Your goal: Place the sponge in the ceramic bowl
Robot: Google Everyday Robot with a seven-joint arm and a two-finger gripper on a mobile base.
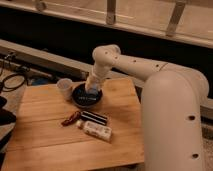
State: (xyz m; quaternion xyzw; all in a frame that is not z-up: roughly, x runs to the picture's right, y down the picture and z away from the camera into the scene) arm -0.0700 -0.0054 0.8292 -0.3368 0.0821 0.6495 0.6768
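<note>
1. The gripper (92,86) hangs at the end of the downturned wrist, its lower end inside the rim of the ceramic bowl (87,104). Whether it is spread or pressed together cannot be told.
2. A pale bluish patch (92,90) shows at the gripper's tip, low in the bowl. It cannot be told whether this is the sponge, and nothing else on view reads as one.
3. The bowl is round, dark and glossy, with a shallow wall. It sits at the far middle of the table (47,145).
4. The arm (135,67) is smooth white tubing with rounded joints. It runs from a bulky cylinder on the right, leftward to an elbow above the bowl.
5. Just left of the bowl stands a small white cup (64,88), tapered and upright.
6. Nearer than the bowl lies a black rectangular block (95,118). A crinkled red item (71,118) lies just beside its left end.
7. Nearer again lies a long white bottle (97,131), on its side and angled.
8. The table is pale wooden planking with visible seams.
9. Dark cables (12,80) loop on the floor to the far left.
</note>
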